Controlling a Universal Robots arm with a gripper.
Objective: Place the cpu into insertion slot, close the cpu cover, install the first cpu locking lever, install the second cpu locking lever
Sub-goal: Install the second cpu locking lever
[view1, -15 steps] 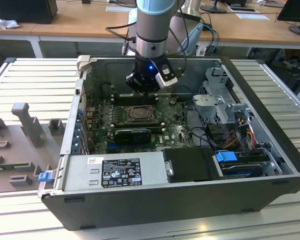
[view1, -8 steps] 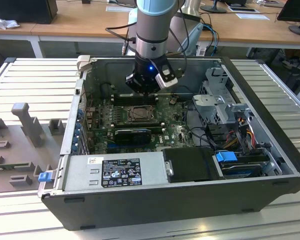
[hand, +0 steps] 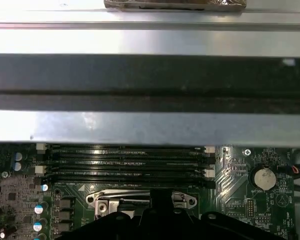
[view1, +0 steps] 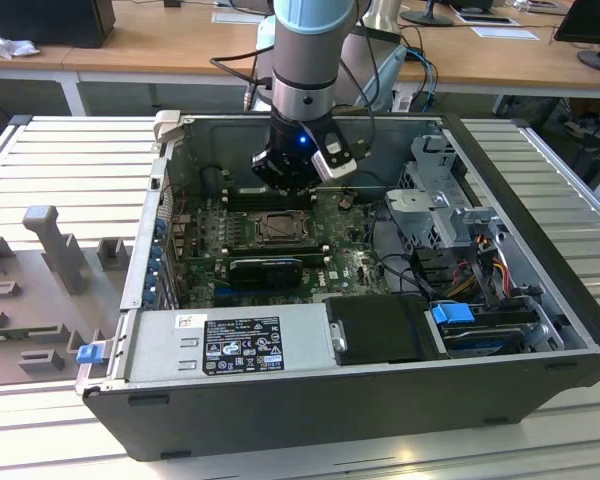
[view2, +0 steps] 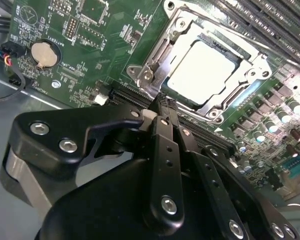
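The gripper (view2: 162, 102) is seen with its fingers closed together and nothing held, poised just short of the insertion slot (view2: 202, 75).

Beyond the fingertips, right of centre in the upper second wrist view, the cpu (view2: 202, 70) is seated in the slot, framed by the lowered cpu cover (view2: 157, 55); the green motherboard (view2: 80, 60) surrounds it.
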